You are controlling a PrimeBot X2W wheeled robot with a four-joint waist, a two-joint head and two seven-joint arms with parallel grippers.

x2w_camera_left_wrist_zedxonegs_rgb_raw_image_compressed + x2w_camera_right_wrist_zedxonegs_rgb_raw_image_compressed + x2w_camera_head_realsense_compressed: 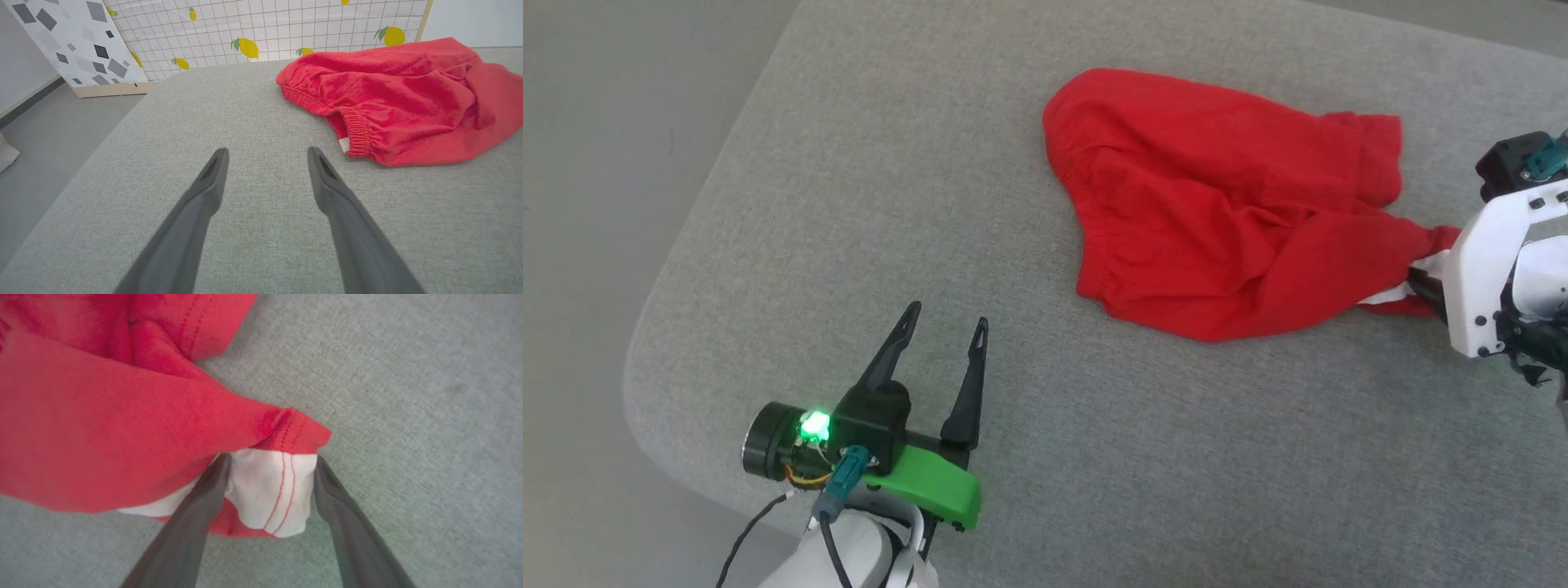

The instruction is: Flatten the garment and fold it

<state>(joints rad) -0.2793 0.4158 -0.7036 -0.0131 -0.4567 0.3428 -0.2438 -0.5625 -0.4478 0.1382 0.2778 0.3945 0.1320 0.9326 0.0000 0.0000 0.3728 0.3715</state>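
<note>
The garment (1217, 204) is a pair of bright red shorts lying crumpled on the right half of a grey padded surface (866, 204). Its gathered waistband (351, 126) faces my left gripper (947, 314), which hovers open and empty over bare fabric to the lower left, well apart from it. In the left wrist view the left gripper (266, 151) points at the surface just left of the garment (408, 94). My right gripper (1425, 282) is at the garment's right end. In the right wrist view, the right gripper (271, 459) stands open with the white hem corner (273, 490) bunched between its fingers.
The padded surface has a rounded corner (645, 384) at the lower left, with grey floor (596, 163) beyond its left edge. In the left wrist view a lemon-patterned panel (265, 28) and a grey-speckled board (77, 45) stand past the far edge.
</note>
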